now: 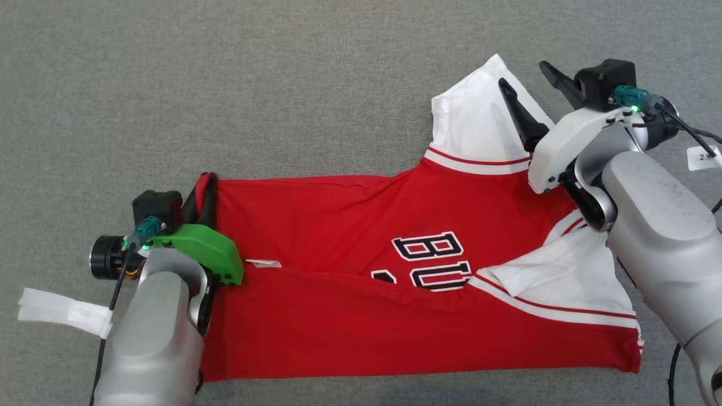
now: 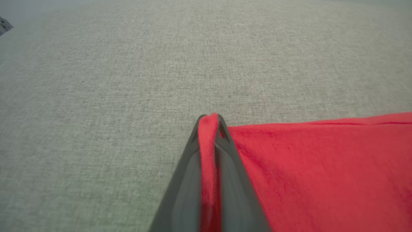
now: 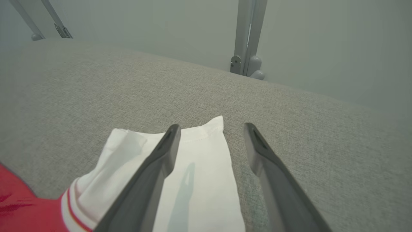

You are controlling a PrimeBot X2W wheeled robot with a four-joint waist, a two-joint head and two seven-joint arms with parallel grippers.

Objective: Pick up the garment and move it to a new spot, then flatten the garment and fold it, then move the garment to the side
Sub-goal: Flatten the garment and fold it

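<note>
A red garment [image 1: 350, 225] with white sleeves and black-and-white lettering lies folded lengthwise on the grey cloth surface. My left gripper [image 1: 204, 183] is shut on the garment's left edge; the left wrist view has a strip of red cloth [image 2: 207, 154] pinched between the two fingers. My right gripper [image 1: 522, 76] stands open above the far white sleeve [image 1: 479, 121], holding nothing. In the right wrist view the white sleeve [image 3: 199, 180] lies under and between the fingers [image 3: 161, 164], which are spread wide apart.
A second white sleeve [image 1: 564, 276] is folded over the garment's front right. A small white tag [image 1: 264, 263] lies on the red cloth near my left wrist. Metal frame legs [image 3: 248, 38] stand past the surface's far edge. Grey surface stretches around.
</note>
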